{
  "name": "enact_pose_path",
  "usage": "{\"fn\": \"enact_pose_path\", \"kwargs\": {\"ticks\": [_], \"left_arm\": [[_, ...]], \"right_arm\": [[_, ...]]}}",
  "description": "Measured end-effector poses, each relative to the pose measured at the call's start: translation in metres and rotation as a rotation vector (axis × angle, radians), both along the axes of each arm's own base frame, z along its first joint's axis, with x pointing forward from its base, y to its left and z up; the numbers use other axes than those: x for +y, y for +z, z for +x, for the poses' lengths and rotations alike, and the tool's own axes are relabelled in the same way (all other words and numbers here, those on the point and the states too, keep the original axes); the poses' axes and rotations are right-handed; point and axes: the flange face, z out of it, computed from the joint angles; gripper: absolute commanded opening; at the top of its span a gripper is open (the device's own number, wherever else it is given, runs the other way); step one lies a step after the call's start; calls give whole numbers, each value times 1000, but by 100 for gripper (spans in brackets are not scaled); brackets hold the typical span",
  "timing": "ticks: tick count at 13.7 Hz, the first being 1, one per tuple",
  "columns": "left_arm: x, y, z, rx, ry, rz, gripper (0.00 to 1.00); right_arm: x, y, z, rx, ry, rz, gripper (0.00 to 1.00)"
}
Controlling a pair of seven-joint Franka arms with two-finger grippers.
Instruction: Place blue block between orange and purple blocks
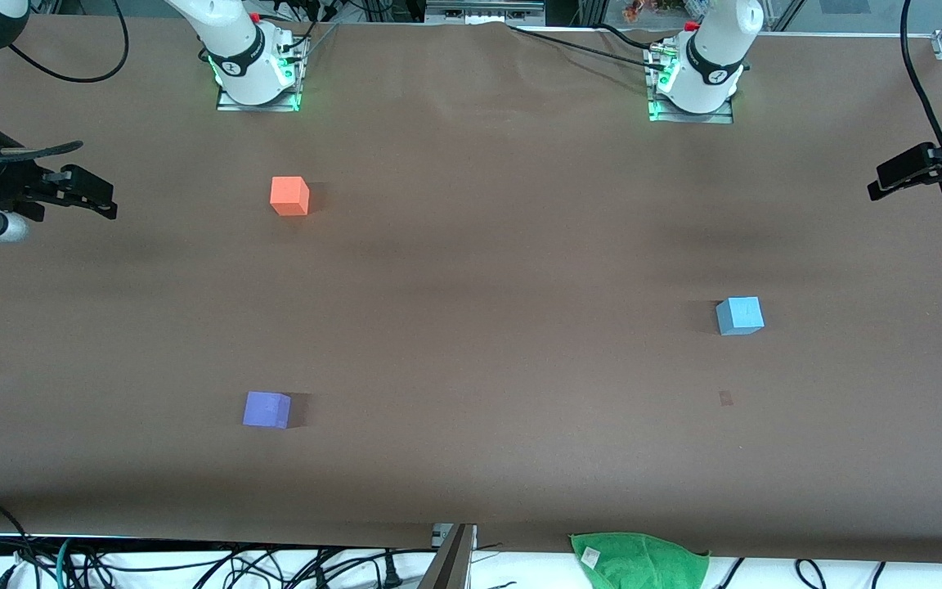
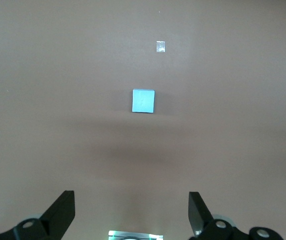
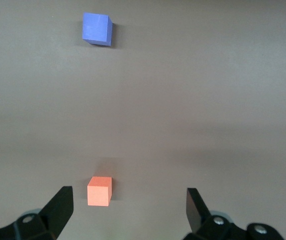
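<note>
The sky-blue block [image 1: 739, 316] sits on the brown table toward the left arm's end; it also shows in the left wrist view [image 2: 143, 101]. The orange block [image 1: 289, 196] lies toward the right arm's end, near that arm's base. The purple block [image 1: 266, 410] lies nearer the front camera than the orange one. Both show in the right wrist view, orange [image 3: 99, 191] and purple [image 3: 97, 28]. My left gripper [image 1: 876, 186] [image 2: 131, 205] is open and empty, high above the table. My right gripper [image 1: 107, 198] [image 3: 128, 202] is open and empty, high up, with the orange block showing between its fingers far below.
A green cloth [image 1: 639, 560] lies at the table's front edge. A small patch of tape [image 1: 725, 398] [image 2: 160, 46] is on the table near the blue block. The arm bases [image 1: 257, 74] [image 1: 696, 82] stand along the back. Cables hang past the front edge.
</note>
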Motion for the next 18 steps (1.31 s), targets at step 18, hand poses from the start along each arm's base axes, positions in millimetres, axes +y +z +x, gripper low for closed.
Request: {"fn": "enact_pose_path", "kwargs": {"ticks": [18], "left_arm": [[-2,-175,29,-84,-16,6,100]], "right_arm": [[0,0,0,-2,0,0,100]]}}
